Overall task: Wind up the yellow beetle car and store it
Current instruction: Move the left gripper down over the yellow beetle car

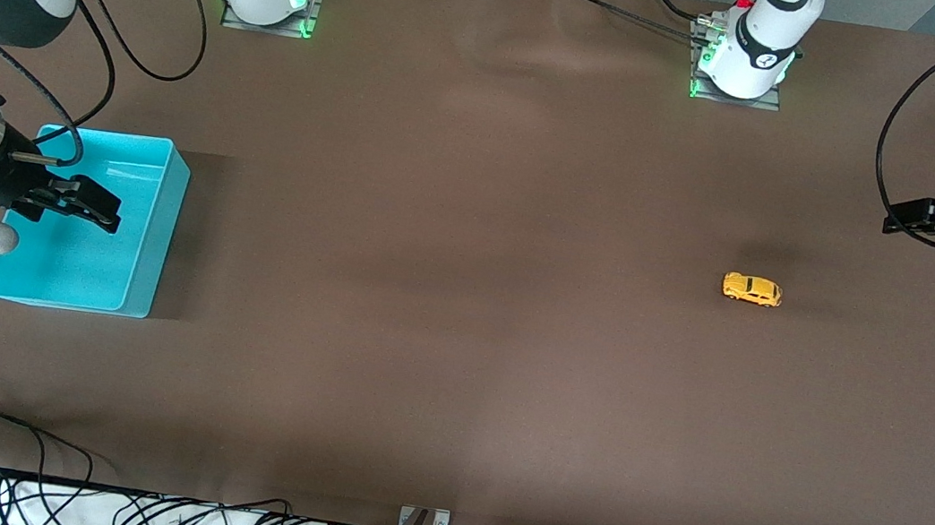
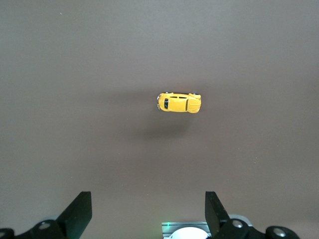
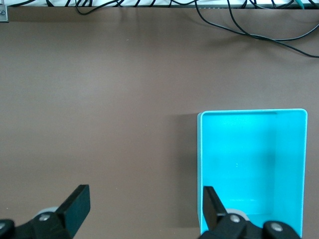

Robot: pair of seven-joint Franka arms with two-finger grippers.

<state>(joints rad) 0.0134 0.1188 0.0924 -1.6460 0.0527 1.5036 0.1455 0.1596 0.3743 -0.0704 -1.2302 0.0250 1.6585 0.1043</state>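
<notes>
one yellow beetle car [image 1: 752, 289], one teal bin [image 1: 156, 194]

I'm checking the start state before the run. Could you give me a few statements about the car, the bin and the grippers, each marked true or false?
1. The yellow beetle car sits on the bare table. True.
2. The car is in the blue bin. False: they lie at different ends of the table.
3. The left gripper is open and empty. True.
4. The right gripper holds the car. False: it is open over the bin.
</notes>
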